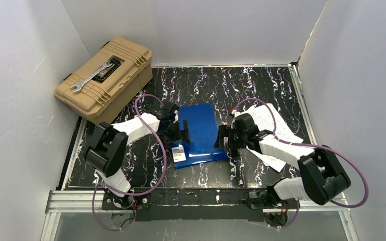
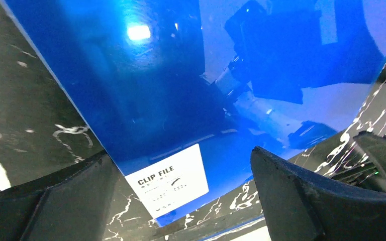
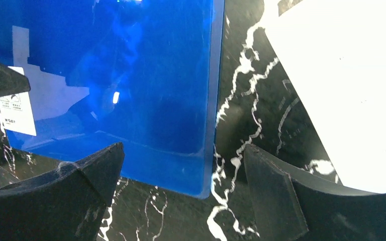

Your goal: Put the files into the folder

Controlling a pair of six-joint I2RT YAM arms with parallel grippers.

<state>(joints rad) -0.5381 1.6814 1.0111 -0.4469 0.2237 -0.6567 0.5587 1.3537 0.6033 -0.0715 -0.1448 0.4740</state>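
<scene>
Nearest the lens up top is the metal rail (image 1: 66,200) with the arm bases. Past it the blue folder (image 1: 201,131) lies flat mid-table, with the left gripper (image 1: 179,131) and right gripper (image 1: 224,138) flanking it, both spread wide and holding nothing. The files (image 1: 277,125) sit loose to its right. Left wrist: fingers apart over the white label (image 2: 173,181). Right wrist: fingers apart over the folder's edge, paper just beside. I'd say nothing's filed yet: the folder looks closed and needs opening first.
</scene>
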